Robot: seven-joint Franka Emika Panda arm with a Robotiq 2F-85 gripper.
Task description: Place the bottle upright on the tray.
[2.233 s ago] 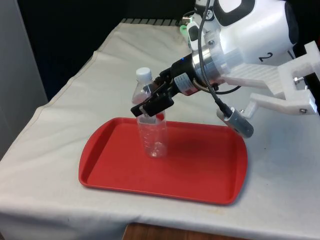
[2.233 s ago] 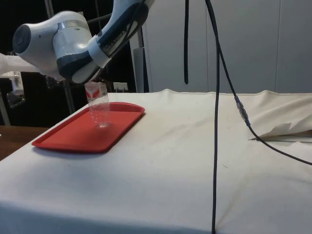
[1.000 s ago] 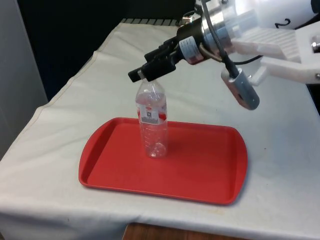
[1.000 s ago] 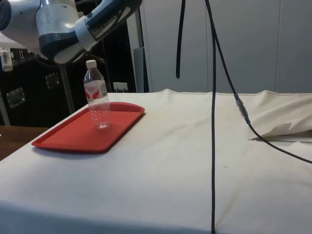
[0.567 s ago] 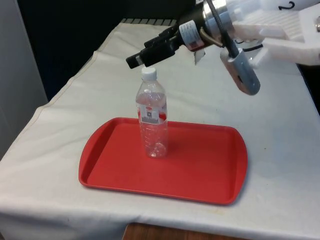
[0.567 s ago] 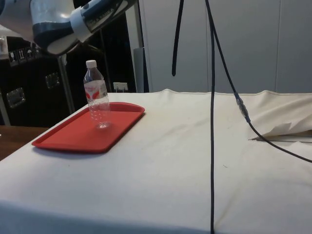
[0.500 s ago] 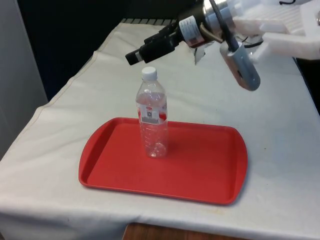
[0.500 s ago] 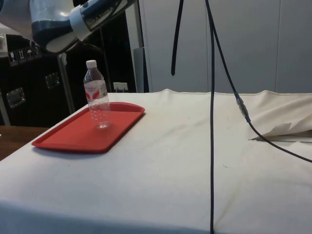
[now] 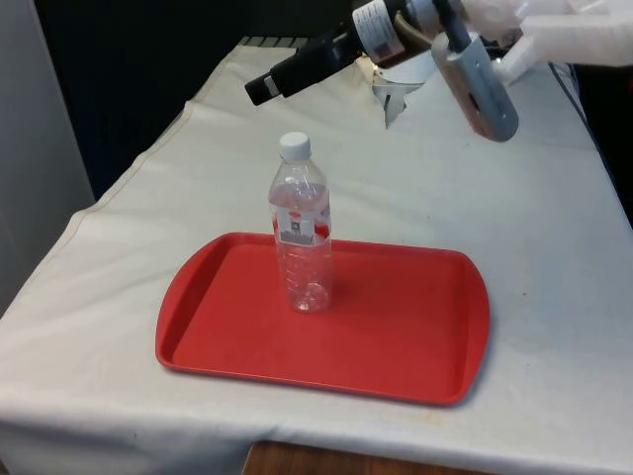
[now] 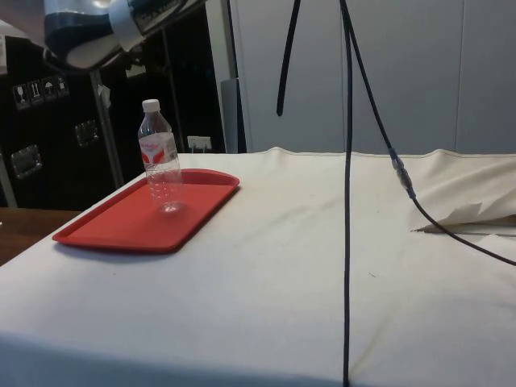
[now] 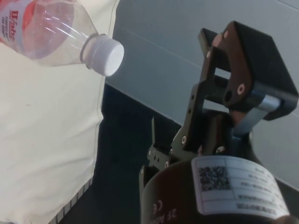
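Jaws open, clear ribbed plastic bottle (image 9: 301,230) w/ white cap upright on glossy red tray (image 9: 406,327).

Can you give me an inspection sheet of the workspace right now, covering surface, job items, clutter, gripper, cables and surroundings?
Surface: table under a white cloth, lightly creased.
Job's things: clear bottle with a white cap stands upright on the red tray, towards the front view's left of it.
Clutter: nothing seen.
Gripper: gripper raised above and beyond the bottle, apart from it, holding nothing.
Cables: black cable hangs down in the side view; another trails onto the cloth.
Surroundings: dark cabinets and pale wall panels behind.
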